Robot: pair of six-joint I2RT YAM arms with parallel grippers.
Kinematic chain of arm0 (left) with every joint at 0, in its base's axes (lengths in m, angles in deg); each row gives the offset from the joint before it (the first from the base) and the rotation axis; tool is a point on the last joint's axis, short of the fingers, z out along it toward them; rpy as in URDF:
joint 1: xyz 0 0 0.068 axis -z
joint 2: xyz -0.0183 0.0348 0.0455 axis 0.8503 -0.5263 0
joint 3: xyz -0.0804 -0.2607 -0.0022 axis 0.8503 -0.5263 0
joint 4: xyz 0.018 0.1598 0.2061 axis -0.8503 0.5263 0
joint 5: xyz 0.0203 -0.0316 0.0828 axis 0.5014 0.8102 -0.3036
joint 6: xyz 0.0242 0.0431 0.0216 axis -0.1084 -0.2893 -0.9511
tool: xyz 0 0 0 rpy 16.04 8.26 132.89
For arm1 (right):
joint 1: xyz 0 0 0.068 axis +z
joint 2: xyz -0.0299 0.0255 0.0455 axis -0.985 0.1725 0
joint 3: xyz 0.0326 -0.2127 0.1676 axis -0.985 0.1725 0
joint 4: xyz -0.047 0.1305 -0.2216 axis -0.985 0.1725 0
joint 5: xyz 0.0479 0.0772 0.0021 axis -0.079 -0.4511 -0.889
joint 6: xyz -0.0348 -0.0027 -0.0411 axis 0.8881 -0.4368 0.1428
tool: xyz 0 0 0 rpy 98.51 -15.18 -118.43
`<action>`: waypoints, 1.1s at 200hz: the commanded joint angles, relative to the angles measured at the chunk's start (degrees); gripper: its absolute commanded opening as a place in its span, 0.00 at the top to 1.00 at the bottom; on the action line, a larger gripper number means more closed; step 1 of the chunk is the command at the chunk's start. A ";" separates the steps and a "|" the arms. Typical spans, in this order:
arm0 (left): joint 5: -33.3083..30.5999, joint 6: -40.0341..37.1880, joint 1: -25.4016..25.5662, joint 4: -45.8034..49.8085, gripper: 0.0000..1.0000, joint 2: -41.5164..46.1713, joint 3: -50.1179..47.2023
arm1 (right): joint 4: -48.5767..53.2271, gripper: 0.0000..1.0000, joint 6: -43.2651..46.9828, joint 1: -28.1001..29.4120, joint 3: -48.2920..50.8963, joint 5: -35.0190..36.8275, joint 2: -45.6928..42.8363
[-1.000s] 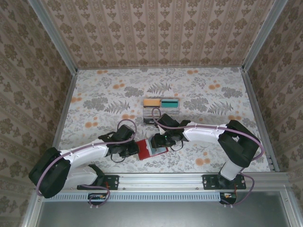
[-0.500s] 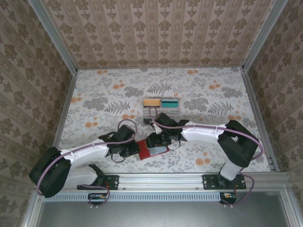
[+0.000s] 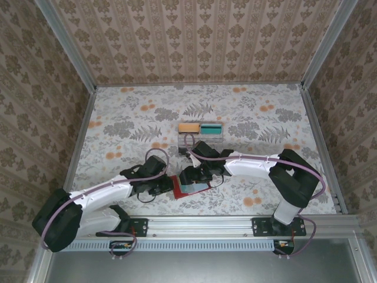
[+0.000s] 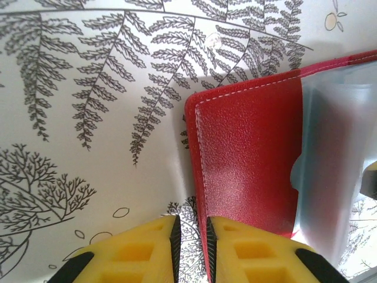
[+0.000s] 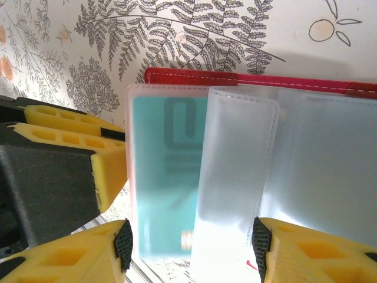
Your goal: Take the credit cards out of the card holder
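Left gripper [image 4: 191, 236], nearly closed, is over the edge of the holder [image 4: 247, 159]; right gripper [image 5: 191, 242] gapes wide astride the card [image 5: 162, 177], and closing could catch the sleeve [image 5: 232, 165] too, dragging the holder along.

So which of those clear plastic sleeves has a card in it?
The card holder's leftmost sleeve in the right wrist view: a teal card shows through it, while the others look milky and blank.
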 commanded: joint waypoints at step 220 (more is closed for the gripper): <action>4.30 -1.64 0.22 -8.35 0.75 -8.58 4.46 | 6.75 0.40 2.97 0.07 2.13 12.26 -7.34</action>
